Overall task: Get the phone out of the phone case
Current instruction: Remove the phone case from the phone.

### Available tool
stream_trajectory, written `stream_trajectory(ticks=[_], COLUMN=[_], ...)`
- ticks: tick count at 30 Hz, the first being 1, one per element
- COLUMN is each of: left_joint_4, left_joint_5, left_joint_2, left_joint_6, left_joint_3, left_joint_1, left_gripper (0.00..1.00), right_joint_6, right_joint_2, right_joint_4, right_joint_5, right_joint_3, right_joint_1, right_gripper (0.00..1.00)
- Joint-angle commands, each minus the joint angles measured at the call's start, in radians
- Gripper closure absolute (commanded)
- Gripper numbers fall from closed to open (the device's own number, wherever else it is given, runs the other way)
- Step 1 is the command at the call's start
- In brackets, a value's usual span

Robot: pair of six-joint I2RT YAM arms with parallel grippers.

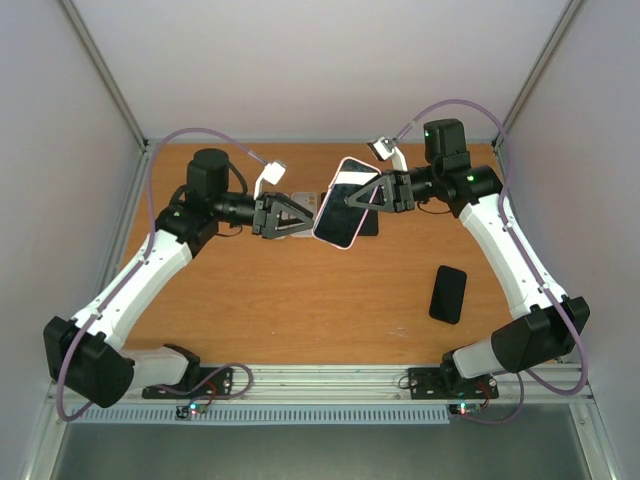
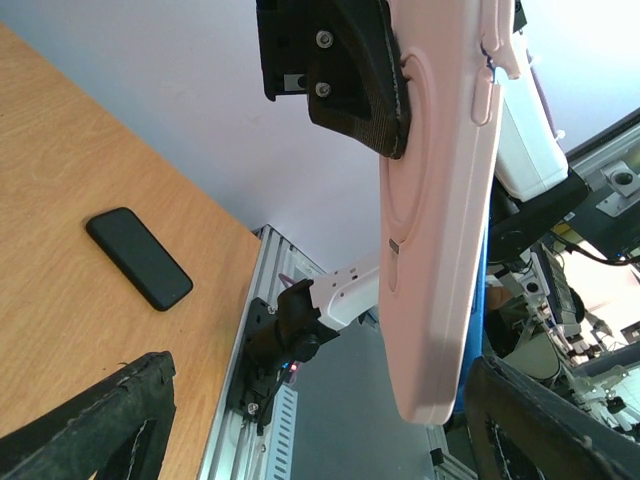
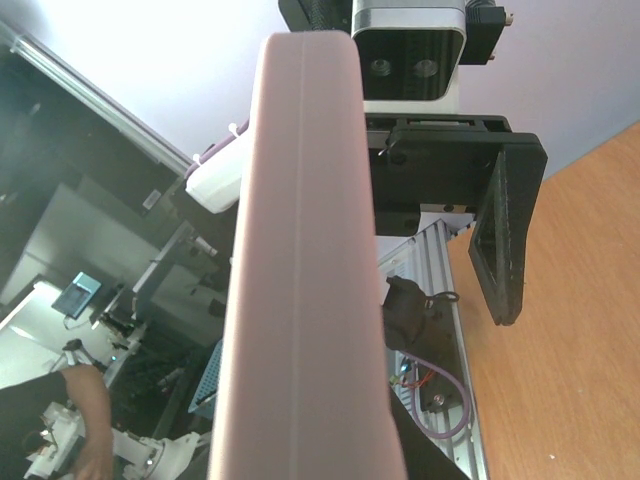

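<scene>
Grippers number two, and so do the arms carrying them. There is one phone case (image 1: 345, 203), pink, lifted off the table (image 1: 280, 300) near its far edge and roughly midway between the two arms. The right gripper (image 1: 364, 198) is clamped on the case from the right side. In the left wrist view, one of its black pads (image 2: 365, 85) presses flat on the case's back, just above a round ring moulded into the pink.

The left gripper (image 1: 300, 218) stands wide apart with nothing in it. Its two fingers (image 2: 95, 430) sit on either side of the case's free end, and no contact shows on either side.

From above, the case tilts and turns a dark face upward (whether a phone sits inside it, I cannot tell). The right wrist view shows it edge-on, a single smooth pink band.

One black slab (image 1: 448, 294), phone-shaped, lies flat on the wood well apart from the case, beside the right arm's forearm.
</scene>
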Motion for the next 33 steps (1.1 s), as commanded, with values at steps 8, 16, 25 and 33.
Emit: stream_trajectory(ticks=[8,16,25,33], left_joint_4=[0.014,0.012,-0.105,-0.121], left_joint_5=[0.009,-0.004,-0.101,-0.2], left_joint_2=[0.011,0.01,0.035,0.066], left_joint_6=[0.026,0.028,0.11,0.114], left_joint_3=[0.002,0.0,0.024,0.023], left_joint_1=[-0.011,-0.013,-0.011,-0.008], left_gripper=[0.21,0.2,0.25,0.3], right_joint_6=[-0.013,-0.014,-0.017,-0.02], right_joint_2=[-0.006,-0.008,-0.015,-0.021], right_joint_4=[0.004,0.005,0.004,0.003], right_joint_5=[-0.065,-0.072,-0.109,-0.132], right_joint_3=[0.03,0.029,0.021,0.007], right_joint_1=[-0.002,0.0,0.015,0.059], right_gripper=[0.99,0.99,0.99,0.99])
